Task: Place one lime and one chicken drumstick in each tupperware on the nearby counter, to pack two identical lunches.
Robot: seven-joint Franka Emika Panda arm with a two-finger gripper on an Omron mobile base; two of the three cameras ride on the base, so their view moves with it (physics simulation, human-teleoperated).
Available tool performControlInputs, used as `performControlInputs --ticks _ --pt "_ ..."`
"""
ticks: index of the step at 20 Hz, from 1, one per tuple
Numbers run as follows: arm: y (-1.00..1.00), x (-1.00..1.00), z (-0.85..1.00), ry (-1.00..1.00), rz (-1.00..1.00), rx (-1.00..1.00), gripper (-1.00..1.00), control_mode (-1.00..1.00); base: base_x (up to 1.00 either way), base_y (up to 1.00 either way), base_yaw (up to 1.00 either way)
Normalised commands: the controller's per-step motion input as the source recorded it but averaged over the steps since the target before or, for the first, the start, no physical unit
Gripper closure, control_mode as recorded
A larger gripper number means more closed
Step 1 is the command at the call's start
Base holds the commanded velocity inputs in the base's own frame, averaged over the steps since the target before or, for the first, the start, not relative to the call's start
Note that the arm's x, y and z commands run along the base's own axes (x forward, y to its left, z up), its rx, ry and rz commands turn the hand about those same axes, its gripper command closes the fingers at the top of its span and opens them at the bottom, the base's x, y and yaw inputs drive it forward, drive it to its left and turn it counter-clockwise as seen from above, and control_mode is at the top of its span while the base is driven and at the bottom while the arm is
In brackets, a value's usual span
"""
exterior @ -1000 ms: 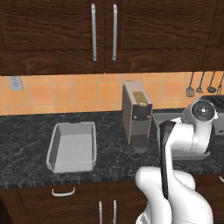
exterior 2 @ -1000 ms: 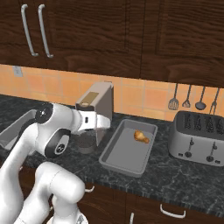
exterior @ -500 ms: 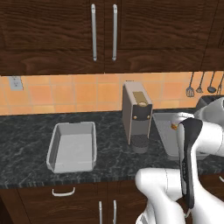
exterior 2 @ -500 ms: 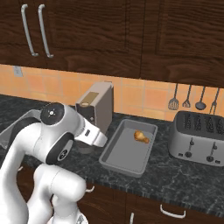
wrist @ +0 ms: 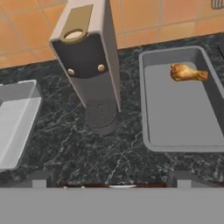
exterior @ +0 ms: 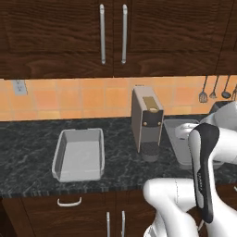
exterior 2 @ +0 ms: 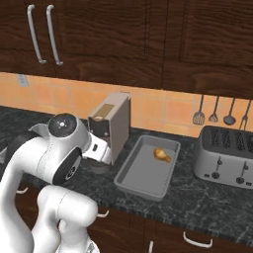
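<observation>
While the arm is folded back near the base, gripper (wrist: 111, 181) fingers (wrist: 39, 178) stand wide apart w/ nothing between them, looking down over the desk (wrist: 65, 140).

Drumstick (wrist: 187, 72) lies in the far part of the right tupperware (wrist: 151, 109), bone end pointing right; same piece seen in right base view (exterior 2: 161, 155). Left tupperware (exterior: 78, 155) has nothing in it. Coffee machine (exterior: 146, 121) stands between the two boxes, just beside the right one. Toaster (exterior 2: 225, 156) sits further right on the desk. Can't spot any lime or the 2nd drumstick in these frames.

Judgement: 1 of 4 placements done, step in hand = go fetch next item. To do it well: swing clear of the coffee machine, keep the fingers wide until straddling the item, come down from above. For a lime, centre on it so it doesn't roll out; for a drumstick, close across the plump end, not the thin bone. Drop low into the box, not from height.
</observation>
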Motion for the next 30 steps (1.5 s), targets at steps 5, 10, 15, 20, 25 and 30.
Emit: performControlInputs --ticks 5,10,15,20,25,30 --pt "0.0 0.0 0.0 0.0 0.0 0.0 -1.0 1.0 -0.31 -0.05 -0.03" --pt "0.0 0.0 0.0 0.0 0.0 0.0 -1.0 1.0 -0.57 -1.0 -0.22" --pt "0.0 0.0 0.0 0.0 0.0 0.0 -1.0 1.0 -0.25 -1.0 -0.07" --pt "0.0 0.0 0.0 0.0 0.0 0.0 -1.0 1.0 -0.38 -1.0 0.0" --pt "0.0 0.0 0.0 0.0 0.0 0.0 -1.0 1.0 -0.84 -0.95 0.0" --pt "0.0 0.0 0.0 0.0 0.0 0.0 -1.0 1.0 -0.56 -0.91 0.0"
